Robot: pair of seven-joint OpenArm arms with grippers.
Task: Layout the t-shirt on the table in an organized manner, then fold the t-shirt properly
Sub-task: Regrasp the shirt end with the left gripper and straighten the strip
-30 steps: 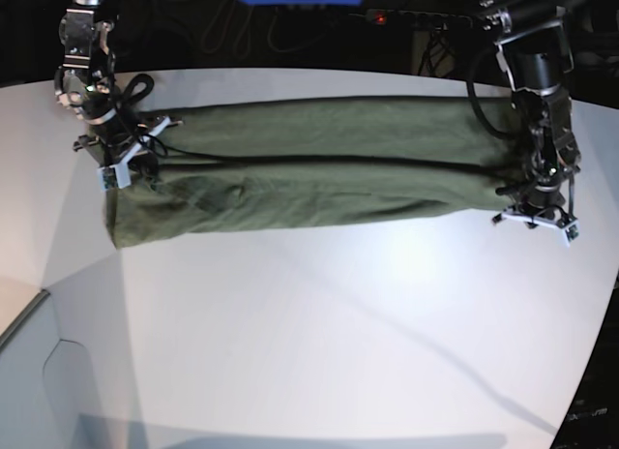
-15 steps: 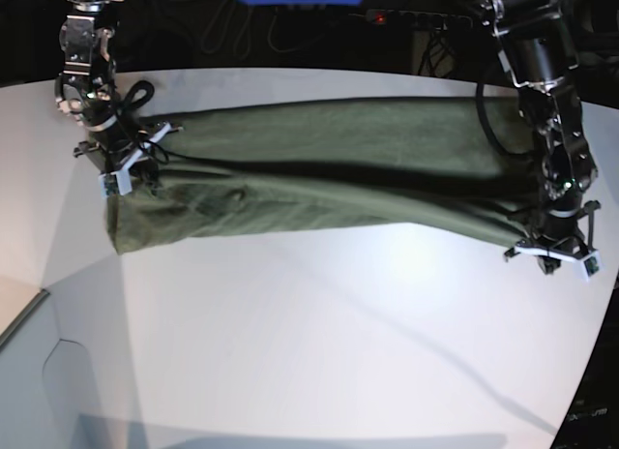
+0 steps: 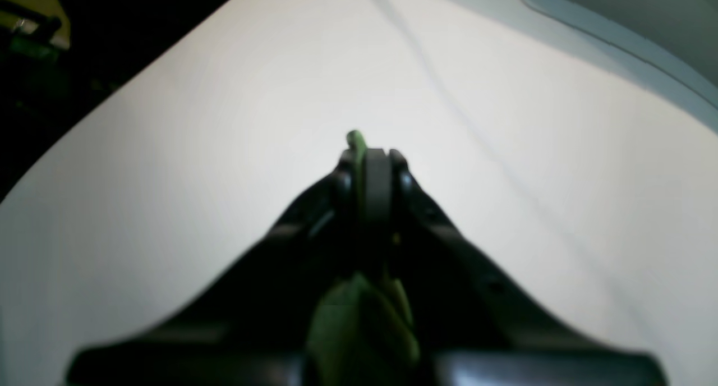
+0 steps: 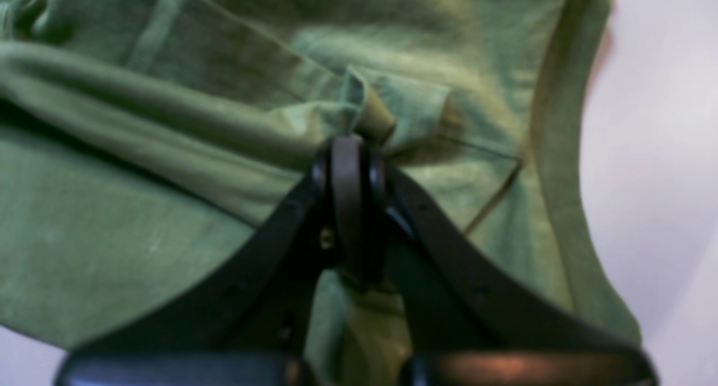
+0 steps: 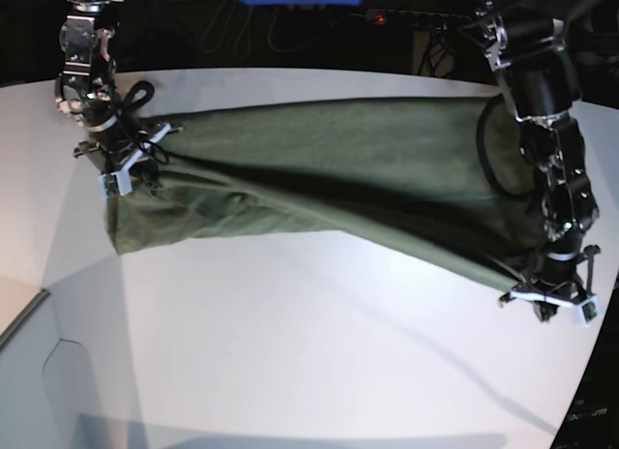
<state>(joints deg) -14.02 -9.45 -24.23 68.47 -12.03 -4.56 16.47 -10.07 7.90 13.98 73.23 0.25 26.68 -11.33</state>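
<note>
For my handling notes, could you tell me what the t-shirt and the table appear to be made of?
The t-shirt: soft matte olive fabric, probably a cotton knit; it creases and drapes between the grippers. The table: hard, smooth white top, perhaps laminate; it shows a soft light sheen.

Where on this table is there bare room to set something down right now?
The table is bare across its whole near half, below the t-shirt. It is crowded along the far side, where the shirt stretches between the right gripper and the left gripper, both shut on it.
</note>
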